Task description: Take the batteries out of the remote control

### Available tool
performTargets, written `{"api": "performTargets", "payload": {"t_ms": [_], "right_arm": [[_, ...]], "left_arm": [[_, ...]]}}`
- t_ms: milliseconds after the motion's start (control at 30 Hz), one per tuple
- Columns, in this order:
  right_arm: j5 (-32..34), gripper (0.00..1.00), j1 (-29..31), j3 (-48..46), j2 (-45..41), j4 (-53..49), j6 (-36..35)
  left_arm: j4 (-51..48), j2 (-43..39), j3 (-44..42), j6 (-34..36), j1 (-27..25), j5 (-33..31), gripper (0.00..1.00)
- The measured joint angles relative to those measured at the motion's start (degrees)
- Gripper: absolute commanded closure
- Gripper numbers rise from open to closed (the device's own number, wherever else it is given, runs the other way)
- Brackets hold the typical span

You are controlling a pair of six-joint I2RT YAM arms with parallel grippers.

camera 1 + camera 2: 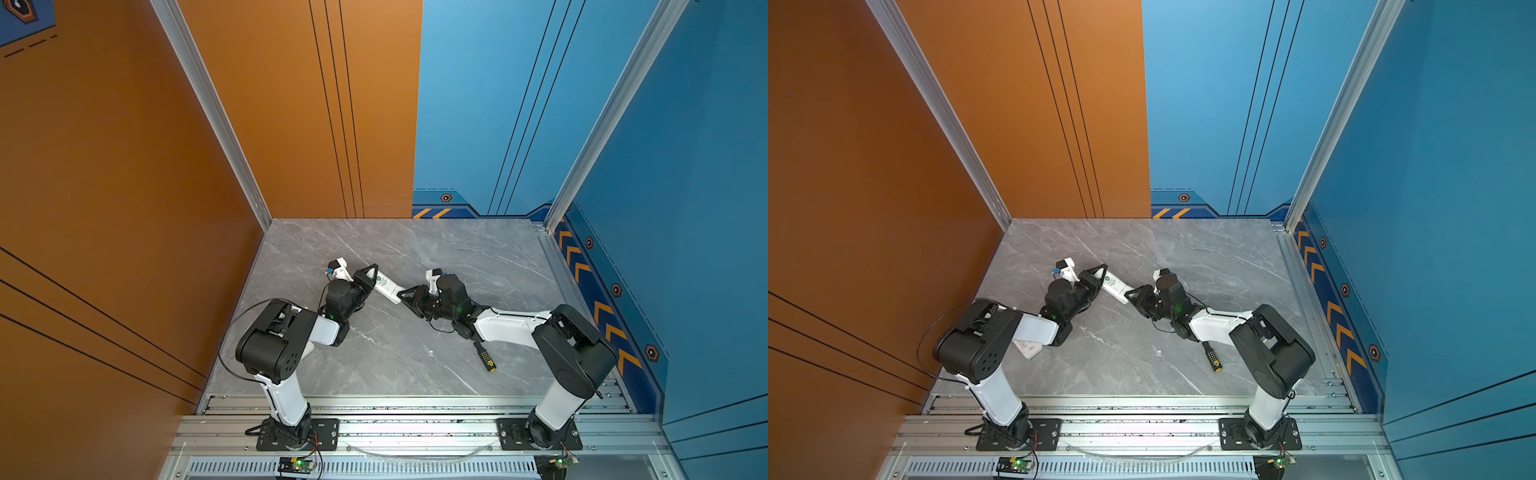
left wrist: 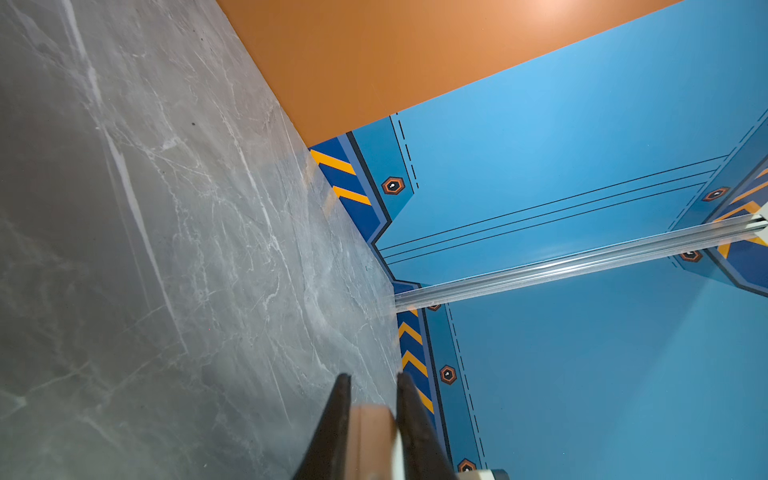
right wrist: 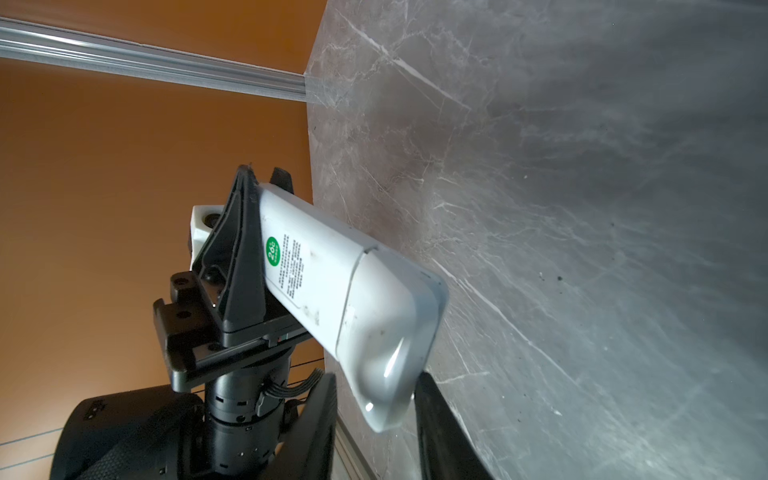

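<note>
Nearest me, the screwdriver [image 1: 484, 355] lies flat on the counter [image 1: 415, 374], its tip tucked by my right forearm. A white flat piece [image 1: 1029, 349] pokes out from under the left arm. Further in, both arms meet over the middle, and the remote control [image 1: 388, 289] is bridged between them, looking lifted off the marble. My left gripper [image 1: 373, 277] is pinching the end with the green sticker, fingers clamped on both sides. My right gripper [image 3: 374, 376] straddles the other end, by the battery cover, but I can't tell whether it's squeezing. That cover looks closed, so the batteries are out of sight.
</note>
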Motion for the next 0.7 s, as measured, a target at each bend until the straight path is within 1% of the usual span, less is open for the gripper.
{"api": "performTargets", "payload": {"t_ms": [300,500,533,567,633,700], "right_arm": [[0.04,0.73,0.00,-0.48,-1.11,-0.96,-0.33],[0.07,0.74,0.00,-0.48,-1.81,-0.94,-0.90],[0.07,0.73,0.00,-0.46,-1.81,-0.92,-0.92],[0.07,0.70,0.00,-0.44,-1.81,-0.92,-0.92],[0.11,0.58,0.02,-0.44,-1.81,-0.98,-0.87],[0.09,0.53,0.11,-0.39,-1.81,-1.03,-0.98]], "left_arm": [[-3.67,-1.33,0.04,2.38,-0.09,0.31,1.00],[-6.71,-2.05,0.04,4.39,-0.09,0.85,1.00],[-7.30,-2.21,0.04,4.79,-0.11,0.85,1.00],[-7.91,-2.34,0.04,5.14,-0.15,0.87,1.00],[-9.03,-2.86,0.04,5.64,-0.26,0.85,1.00],[-10.54,-3.76,0.04,6.67,-0.48,0.87,1.00]]}}
